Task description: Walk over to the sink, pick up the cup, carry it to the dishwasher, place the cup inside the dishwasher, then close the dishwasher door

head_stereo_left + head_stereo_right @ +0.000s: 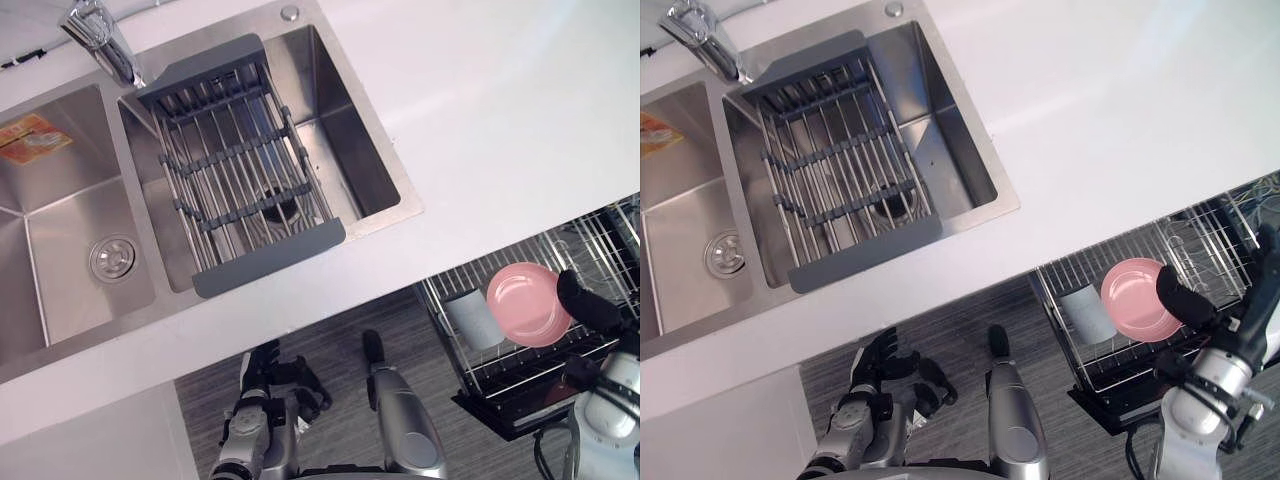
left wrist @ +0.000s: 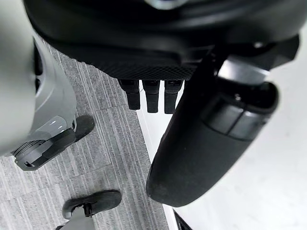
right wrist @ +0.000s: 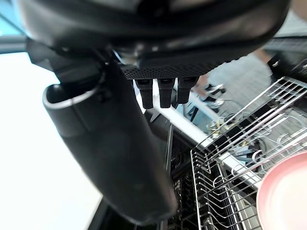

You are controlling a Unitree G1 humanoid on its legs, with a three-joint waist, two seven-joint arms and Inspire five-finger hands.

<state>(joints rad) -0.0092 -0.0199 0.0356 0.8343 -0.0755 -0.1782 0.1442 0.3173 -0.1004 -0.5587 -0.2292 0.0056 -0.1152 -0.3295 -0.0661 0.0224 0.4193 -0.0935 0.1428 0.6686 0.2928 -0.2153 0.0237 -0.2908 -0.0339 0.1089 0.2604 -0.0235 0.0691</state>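
Note:
A pale grey cup [image 1: 472,317] stands in the pulled-out wire rack [image 1: 600,235] of the dishwasher, beside a pink plate [image 1: 527,303]. My right hand [image 1: 588,303] hovers just right of the plate, above the rack, open and holding nothing. In the right wrist view its thumb [image 3: 110,148] stretches out to the left of the rack wires [image 3: 225,167] and the plate's rim [image 3: 285,199]. My left hand [image 1: 262,375] hangs low under the counter edge, open and holding nothing; its thumb [image 2: 211,143] points at the floor.
A white counter [image 1: 500,120] holds a double steel sink [image 1: 60,240] with a grey drying rack [image 1: 240,170] across the right basin and a tap [image 1: 100,35] behind. Grey striped floor [image 1: 330,350] lies below. The dishwasher's dark door edge [image 1: 500,410] juts out under the rack.

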